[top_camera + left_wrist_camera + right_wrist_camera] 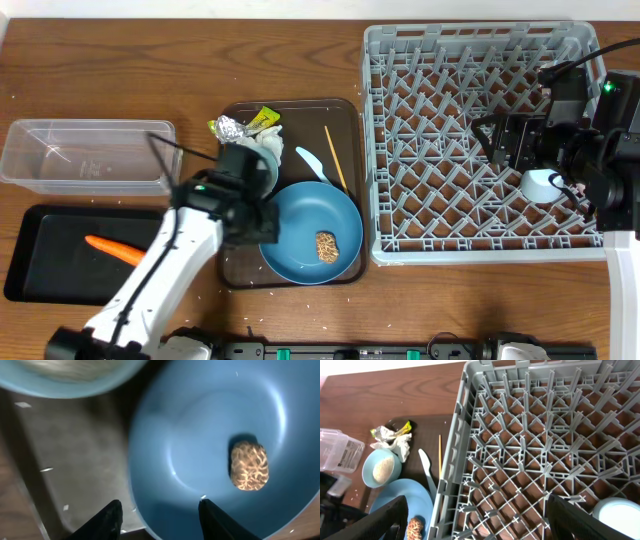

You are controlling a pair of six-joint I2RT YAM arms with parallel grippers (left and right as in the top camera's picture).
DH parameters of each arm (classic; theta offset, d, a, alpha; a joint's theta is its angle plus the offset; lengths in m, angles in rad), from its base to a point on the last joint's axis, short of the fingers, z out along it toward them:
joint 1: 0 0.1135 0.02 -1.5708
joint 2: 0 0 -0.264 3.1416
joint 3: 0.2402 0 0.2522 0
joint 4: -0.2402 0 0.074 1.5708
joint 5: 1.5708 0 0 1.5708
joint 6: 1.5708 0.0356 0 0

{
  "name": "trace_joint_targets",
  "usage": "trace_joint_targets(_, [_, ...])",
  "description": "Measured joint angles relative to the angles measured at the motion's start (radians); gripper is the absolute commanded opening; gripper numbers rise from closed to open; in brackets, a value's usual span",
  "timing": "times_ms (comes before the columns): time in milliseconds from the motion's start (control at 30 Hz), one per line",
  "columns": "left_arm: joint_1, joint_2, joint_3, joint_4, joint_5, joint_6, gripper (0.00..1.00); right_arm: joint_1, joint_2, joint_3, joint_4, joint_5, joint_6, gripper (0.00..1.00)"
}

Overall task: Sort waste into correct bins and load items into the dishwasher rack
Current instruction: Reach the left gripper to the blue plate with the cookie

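The blue plate (310, 215) with the brown food chunk (326, 247) lies on the brown serving tray (290, 108). My left gripper (160, 522) is open, its fingers either side of the plate's (200, 435) left rim; the chunk (248, 466) lies apart to the right. The bowl (70, 377) holds rice. Foil (227, 127), yellow wrapper (263, 118), tissue (270, 142), spoon (312, 162) and chopsticks (335, 157) lie behind. The carrot (113, 248) is in the black tray (40, 270). My right gripper (480, 525) is open, empty, above the grey rack (470, 40), near a pale cup (543, 185). The pink cup is out of view.
The clear tub (85, 155) stands at the left behind the black tray. A few rice grains are scattered on the wooden table (120, 60). The rack's upright pegs (530, 435) stand below my right gripper.
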Motion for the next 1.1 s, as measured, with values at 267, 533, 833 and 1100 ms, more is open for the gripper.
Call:
trace_joint_targets(267, [-0.284, 0.004, 0.001, 0.042, -0.003, 0.068, 0.51, 0.000, 0.000, 0.000, 0.012, 0.000, 0.000, 0.82])
trace_joint_targets(533, [-0.468, 0.005, 0.003, 0.098, -0.003, 0.136, 0.50, 0.000, 0.000, 0.000, 0.015, 0.000, 0.000, 0.83])
trace_joint_targets(833, [-0.559, 0.141, 0.009, 0.135, -0.030, 0.206, 0.51, 0.000, 0.000, 0.000, 0.014, 0.000, 0.000, 0.83])
trace_joint_targets(1100, [-0.605, 0.194, 0.012, 0.151, -0.056, 0.240, 0.50, 0.000, 0.000, 0.000, 0.014, 0.000, 0.000, 0.83])
